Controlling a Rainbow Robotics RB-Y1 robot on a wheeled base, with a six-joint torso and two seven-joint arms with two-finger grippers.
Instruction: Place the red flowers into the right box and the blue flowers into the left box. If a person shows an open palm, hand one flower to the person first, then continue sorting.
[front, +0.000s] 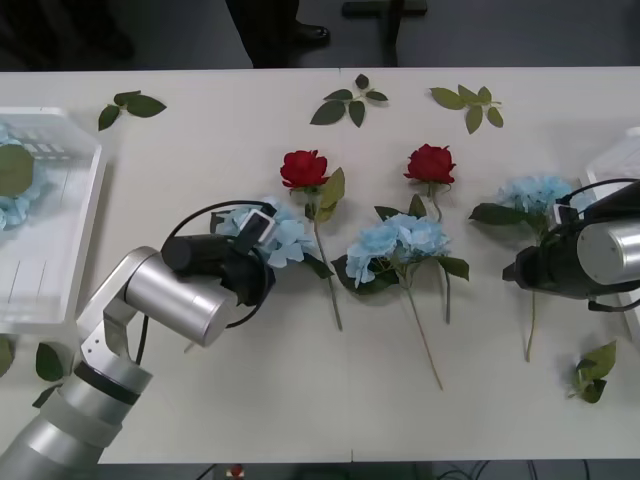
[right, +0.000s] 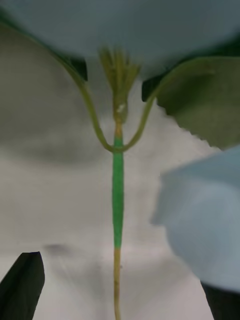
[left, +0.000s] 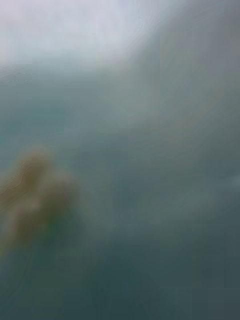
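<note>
red flowers (front: 304, 168): 2, mid-table | blue flowers (front: 397, 243): 3 on table, 1 in left box (front: 60, 262) | left gripper (front: 262, 232) on leftmost blue cluster, grip unreadable | right gripper (right: 120, 287) spread, straddling rightmost blue's stem (right: 117, 200)

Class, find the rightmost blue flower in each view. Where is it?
Front view: the blue flower lies right of centre.
Right wrist view: its stem runs down the middle, head along the top.
Left wrist view: too blurred to tell.
Shared landmark: its dark leaf.
</note>
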